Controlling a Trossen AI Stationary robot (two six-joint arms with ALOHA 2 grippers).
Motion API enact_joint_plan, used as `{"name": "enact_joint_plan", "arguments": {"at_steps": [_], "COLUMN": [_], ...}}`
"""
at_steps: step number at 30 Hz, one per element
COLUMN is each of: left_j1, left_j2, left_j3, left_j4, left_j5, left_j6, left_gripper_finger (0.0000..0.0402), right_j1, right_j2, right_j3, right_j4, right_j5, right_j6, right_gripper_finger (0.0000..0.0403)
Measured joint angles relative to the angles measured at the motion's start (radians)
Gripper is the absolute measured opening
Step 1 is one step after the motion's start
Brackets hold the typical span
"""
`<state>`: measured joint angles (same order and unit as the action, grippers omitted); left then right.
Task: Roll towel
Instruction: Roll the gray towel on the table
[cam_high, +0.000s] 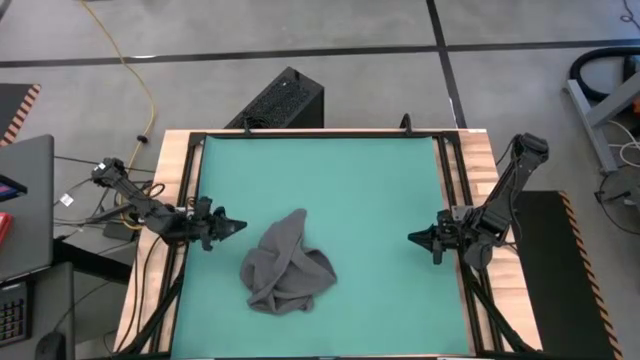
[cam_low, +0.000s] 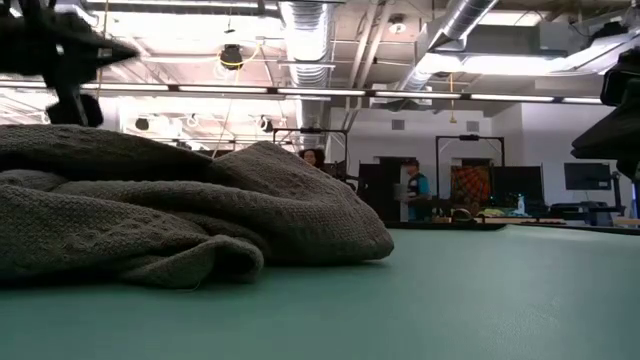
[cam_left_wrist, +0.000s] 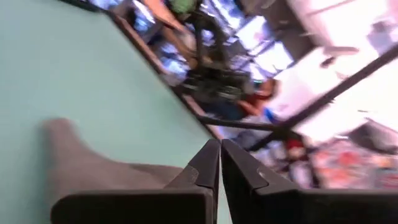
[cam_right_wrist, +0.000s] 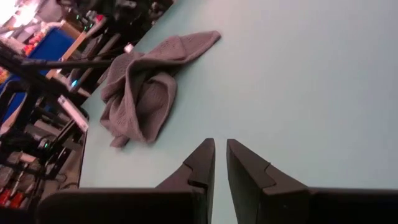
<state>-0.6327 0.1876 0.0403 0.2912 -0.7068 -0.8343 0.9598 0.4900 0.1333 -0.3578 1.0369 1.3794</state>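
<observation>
The towel (cam_high: 289, 263) lay in a crumpled heap on the green mat (cam_high: 330, 180), toward the tabletop's near edge and left of its middle, with one flap reaching up toward the centre. It was folded over itself in loose, thick ridges, and from the low view its knit looked coarse and bulky. No white tag could be made out. It would likely handle as light, limp cloth with some grip to the weave: it should drape and sag from any single pinch, not hold a shape, and it would probably need spreading flat before any roll could start. The best holds looked like free corners or an exposed hem, such as the flap pointing toward the centre, and not the bunched middle, where a pinch would catch several layers at once.

The left gripper (cam_high: 229, 225) hovered just beside the towel on its left, near the mat's left edge, fingers (cam_left_wrist: 208, 165) pressed together and holding nothing. The right gripper (cam_high: 418, 238) sat well apart from the cloth near the mat's right edge, its fingers (cam_right_wrist: 203, 163) slightly parted around a narrow gap, also empty.
</observation>
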Motion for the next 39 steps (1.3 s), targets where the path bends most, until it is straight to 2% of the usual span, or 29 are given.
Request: {"name": "enact_joint_plan", "arguments": {"at_steps": [2, 5, 9, 12, 17, 19, 21, 24, 30, 34, 39], "left_j1": [-0.001, -0.001, 0.0, 0.0, -0.001, 0.0, 0.0, -0.001, 0.018, 0.063, 0.106], "left_j2": [0.022, 0.097, 0.265, 0.404, 0.704, 0.834, 0.946, 1.095, 1.324, 1.41, 1.434], "left_j3": [0.046, 0.175, 0.418, 0.631, 0.975, 1.08, 1.164, 1.265, 1.44, 1.497, 1.479], "left_j4": [0.03, 0.072, 0.023, -0.195, -0.782, -0.929, -1.015, -1.042, -1.188, -1.318, -1.327], "left_j5": [0.068, 0.093, 0.11, 0.119, 0.112, 0.145, 0.236, 0.362, 0.465, 0.507, 0.54], "left_j6": [-0.029, -0.019, 0.168, 0.212, 0.031, -0.022, -0.042, -0.053, -0.014, 0.033, 0.161], "left_gripper_finger": [0.0021, 0.004, 0.0057, 0.0061, 0.0062, 0.0062, 0.0062, 0.0062, 0.0062, 0.0062, 0.0062], "right_j1": [-0.017, -0.046, -0.076, -0.086, -0.088, -0.093, -0.097, -0.099, -0.099, -0.099, -0.099], "right_j2": [0.0, 0.0, 0.0, 0.0, 0.0, 0.0, 0.0, 0.001, 0.003, 0.009, 0.009], "right_j3": [0.0, 0.0, 0.0, 0.0, 0.0, 0.0, 0.0, 0.0, 0.0, 0.0, 0.0], "right_j4": [0.0, -0.004, 0.089, 0.165, 0.261, 0.279, 0.284, 0.283, 0.28, 0.279, 0.268], "right_j5": [0.025, 0.038, 0.037, 0.034, 0.011, 0.011, 0.01, 0.009, 0.008, 0.0, -0.017], "right_j6": [0.0, -0.027, -0.042, -0.087, -0.292, -0.352, -0.389, -0.43, -0.446, -0.446, -0.446], "right_gripper_finger": [0.0067, 0.0067, 0.0067, 0.0067, 0.0068, 0.0068, 0.0068, 0.0068, 0.0068, 0.0068, 0.0069]}}
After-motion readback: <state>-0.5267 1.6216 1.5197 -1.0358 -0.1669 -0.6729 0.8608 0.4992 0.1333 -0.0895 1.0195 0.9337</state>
